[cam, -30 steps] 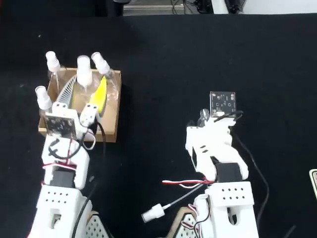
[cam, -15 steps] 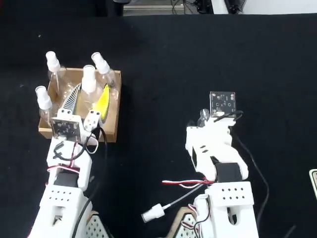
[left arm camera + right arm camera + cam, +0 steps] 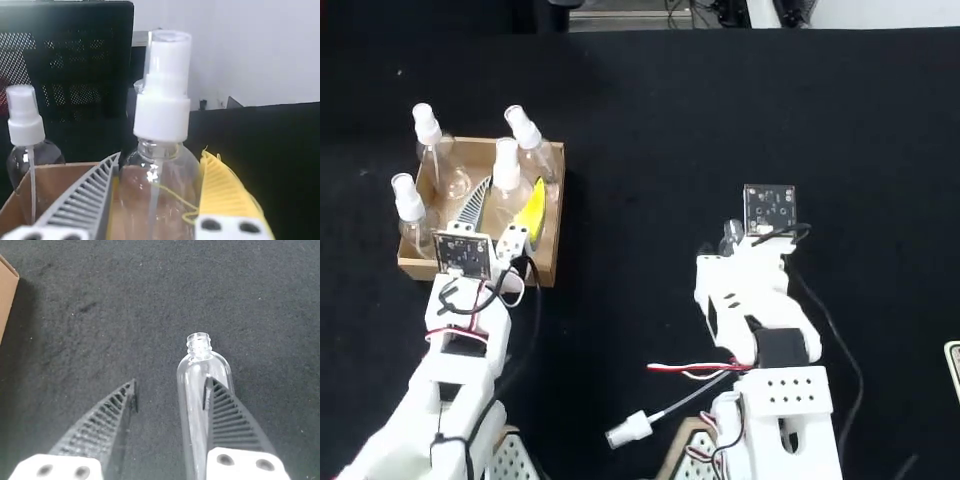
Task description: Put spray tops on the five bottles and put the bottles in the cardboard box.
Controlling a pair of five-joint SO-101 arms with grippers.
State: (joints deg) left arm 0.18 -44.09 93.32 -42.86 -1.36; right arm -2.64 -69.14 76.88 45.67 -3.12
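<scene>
The cardboard box [image 3: 545, 262] sits at the far left and holds three clear bottles with white spray tops [image 3: 424, 126] [image 3: 520, 126] [image 3: 407, 197]. A further topped bottle [image 3: 506, 165] [image 3: 161, 125] stands low inside the box, and my left gripper [image 3: 500, 203] [image 3: 161, 155] is shut on it, grey and yellow fingers against its sides. My right gripper [image 3: 170, 385] is open over the black table. A clear bottle without a top [image 3: 200, 370] [image 3: 729, 234] rests against the inside of one finger [image 3: 230, 415], its neck pointing away from the wrist. A loose spray top [image 3: 628, 431] lies near the front edge.
The table [image 3: 650, 130] is covered in black cloth. The spray top's thin tube and a red-and-white cable [image 3: 685, 370] lie between the arm bases. A pale object [image 3: 953, 362] shows at the right edge. The box corner [image 3: 6, 290] is seen far off.
My left arm has drawn back toward its base and lowered the held bottle into the box. The right arm and the topless bottle have not moved.
</scene>
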